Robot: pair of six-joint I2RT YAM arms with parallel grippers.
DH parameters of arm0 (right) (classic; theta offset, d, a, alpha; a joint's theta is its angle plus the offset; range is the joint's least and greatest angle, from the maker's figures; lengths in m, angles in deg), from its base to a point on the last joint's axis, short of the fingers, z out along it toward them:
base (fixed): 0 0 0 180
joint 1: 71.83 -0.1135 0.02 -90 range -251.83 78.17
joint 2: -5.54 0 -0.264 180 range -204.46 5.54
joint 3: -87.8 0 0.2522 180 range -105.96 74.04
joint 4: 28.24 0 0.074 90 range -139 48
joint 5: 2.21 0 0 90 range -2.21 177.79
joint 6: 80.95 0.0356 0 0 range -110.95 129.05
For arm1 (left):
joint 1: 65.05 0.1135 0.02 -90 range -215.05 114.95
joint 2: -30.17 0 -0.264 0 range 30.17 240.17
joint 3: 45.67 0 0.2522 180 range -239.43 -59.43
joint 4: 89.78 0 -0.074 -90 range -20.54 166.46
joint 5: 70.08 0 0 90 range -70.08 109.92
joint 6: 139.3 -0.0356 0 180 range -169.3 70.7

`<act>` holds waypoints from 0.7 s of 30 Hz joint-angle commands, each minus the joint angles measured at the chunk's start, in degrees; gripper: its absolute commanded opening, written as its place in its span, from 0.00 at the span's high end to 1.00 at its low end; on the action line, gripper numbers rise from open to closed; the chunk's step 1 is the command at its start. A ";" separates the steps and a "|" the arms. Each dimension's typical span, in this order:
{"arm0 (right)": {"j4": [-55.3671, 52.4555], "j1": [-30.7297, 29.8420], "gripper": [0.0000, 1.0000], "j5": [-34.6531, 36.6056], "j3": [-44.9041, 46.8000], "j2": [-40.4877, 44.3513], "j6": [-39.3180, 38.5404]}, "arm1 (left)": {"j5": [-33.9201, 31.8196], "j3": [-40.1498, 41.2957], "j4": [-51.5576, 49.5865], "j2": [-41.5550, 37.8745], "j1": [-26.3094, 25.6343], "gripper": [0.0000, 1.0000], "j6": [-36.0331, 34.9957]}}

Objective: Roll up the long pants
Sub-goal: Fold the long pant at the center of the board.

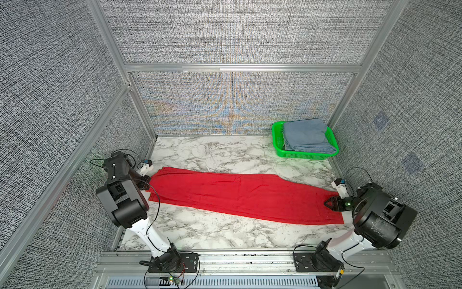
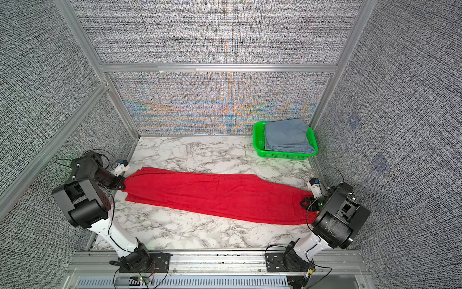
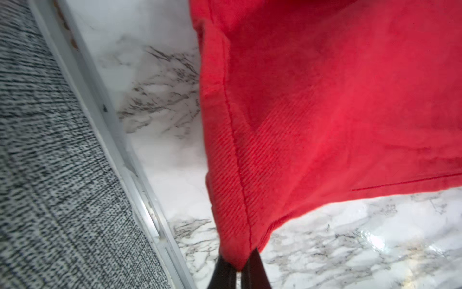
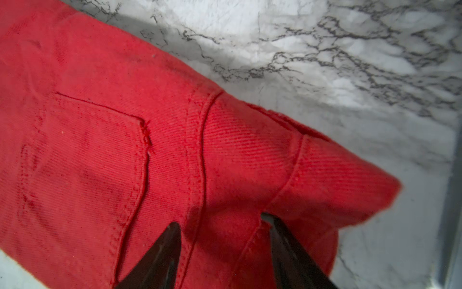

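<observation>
The marble-patterned surface (image 1: 225,155) carries the long pants (image 1: 245,195), red and laid flat in a long band from the left edge to the right edge, slanting toward the near right corner.

The left arm (image 1: 127,207) rises from the near edge and bends low over the left edge; the right arm (image 1: 380,222) leans in over the right edge, its wrist dipped to the cloth.

A green basket (image 1: 277,140) in the far right corner holds a folded blue-grey garment (image 1: 306,135).

The left pincer (image 1: 148,187) meets the narrow end of the pants. Only its wrist view shows the jaws closed tight on a stitched hem corner, which is lifted clear of the marble (image 3: 240,262).

The right pincer (image 1: 328,202) sits on the wide end. Its wrist view alone shows the jaws partway apart, with the cloth lying flat, not bunched, between and beneath them beside a pocket seam (image 4: 222,222).
</observation>
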 commanded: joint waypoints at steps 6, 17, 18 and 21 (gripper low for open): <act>0.93 -0.02 0.39 2.10 0.02 -0.65 0.82 | -3.66 6.14 -0.21 -1.31 0.06 0.98 -4.39; 1.18 0.31 0.39 3.08 0.64 0.24 0.68 | -8.61 5.53 6.32 2.23 1.56 0.98 -0.52; 1.18 0.29 0.39 2.99 0.65 0.24 0.72 | -8.60 5.09 6.24 2.23 1.94 0.98 -0.16; 1.43 0.38 0.39 2.91 0.59 0.15 0.74 | -8.35 3.39 4.87 2.20 2.98 0.98 -0.03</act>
